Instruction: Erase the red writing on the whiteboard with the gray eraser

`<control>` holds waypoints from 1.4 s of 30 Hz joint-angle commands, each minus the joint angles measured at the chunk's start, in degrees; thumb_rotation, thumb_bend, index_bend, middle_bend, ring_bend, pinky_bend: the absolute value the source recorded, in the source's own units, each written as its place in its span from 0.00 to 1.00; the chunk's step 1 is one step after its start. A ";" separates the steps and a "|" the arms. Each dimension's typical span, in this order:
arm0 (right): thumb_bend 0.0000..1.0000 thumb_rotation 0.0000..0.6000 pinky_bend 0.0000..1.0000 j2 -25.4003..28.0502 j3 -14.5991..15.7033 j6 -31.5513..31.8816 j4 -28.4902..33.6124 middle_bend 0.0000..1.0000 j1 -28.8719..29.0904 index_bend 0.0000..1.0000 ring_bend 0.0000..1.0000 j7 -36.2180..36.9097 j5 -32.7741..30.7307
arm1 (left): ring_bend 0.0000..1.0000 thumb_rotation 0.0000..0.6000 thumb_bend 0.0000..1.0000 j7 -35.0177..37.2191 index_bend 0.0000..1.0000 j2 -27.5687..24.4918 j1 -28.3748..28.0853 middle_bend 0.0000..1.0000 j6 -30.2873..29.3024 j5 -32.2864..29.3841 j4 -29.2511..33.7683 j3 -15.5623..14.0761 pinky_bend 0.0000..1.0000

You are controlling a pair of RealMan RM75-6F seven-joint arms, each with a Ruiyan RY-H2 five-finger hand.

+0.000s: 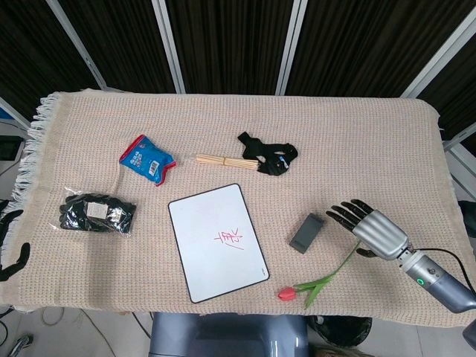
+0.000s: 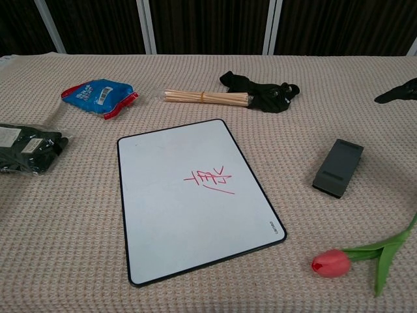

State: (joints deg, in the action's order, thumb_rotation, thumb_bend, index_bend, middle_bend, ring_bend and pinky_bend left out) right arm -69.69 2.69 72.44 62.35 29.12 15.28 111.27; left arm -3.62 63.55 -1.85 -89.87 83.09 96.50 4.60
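Observation:
The whiteboard (image 1: 216,242) (image 2: 189,195) lies flat near the table's front, with red writing (image 1: 229,239) (image 2: 208,177) at its middle. The gray eraser (image 1: 306,233) (image 2: 337,167) lies on the cloth to the right of the board, untouched. My right hand (image 1: 368,226) hovers just right of the eraser, fingers spread and pointing toward it, holding nothing; only its fingertips (image 2: 397,91) show at the chest view's right edge. My left hand (image 1: 9,238) shows only as dark fingers at the far left edge, off the table.
A red tulip (image 1: 320,281) (image 2: 365,257) lies in front of the eraser, its stem under my right hand. Behind the board lie wooden sticks (image 1: 223,160), a black cloth item (image 1: 269,155) and a blue snack packet (image 1: 147,158); to its left lie bagged black gloves (image 1: 97,213).

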 commanded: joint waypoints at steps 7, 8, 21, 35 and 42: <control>0.27 1.00 0.17 -2.84 0.63 -5.34 0.36 0.22 5.19 0.19 0.20 -1.80 -0.21 | 0.00 1.00 0.38 -0.29 0.19 0.16 -0.02 0.04 0.03 -0.26 -0.03 0.18 0.01; 0.27 1.00 0.17 -3.02 0.69 -6.00 0.62 0.22 5.70 0.20 0.21 -2.20 -0.29 | 0.00 1.00 0.38 -0.28 0.19 0.14 -0.03 0.04 0.03 -0.28 -0.02 0.20 0.01; 0.35 1.00 0.20 -4.96 0.68 -12.35 3.38 0.30 10.32 0.27 0.26 -6.91 -2.64 | 0.00 1.00 0.39 0.16 0.19 -0.12 -0.04 0.04 0.33 -0.59 -0.06 0.31 0.01; 0.36 1.00 0.22 -7.39 1.68 -15.93 5.07 0.33 13.21 0.29 0.29 -10.87 -4.18 | 0.00 1.00 0.39 0.45 0.19 -0.31 -0.24 0.04 0.92 -1.57 0.05 0.73 0.01; 0.37 1.00 0.25 -8.52 2.13 -17.33 5.06 0.36 14.11 0.34 0.33 -12.67 -4.79 | 0.00 1.00 0.39 0.88 0.19 -0.57 -0.22 0.04 0.99 -1.66 0.06 0.79 0.01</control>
State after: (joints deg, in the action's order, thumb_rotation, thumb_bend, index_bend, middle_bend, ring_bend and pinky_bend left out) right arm -78.09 4.78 55.24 67.45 43.13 2.76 106.58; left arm -2.75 62.99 -2.07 -88.87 81.43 96.57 5.38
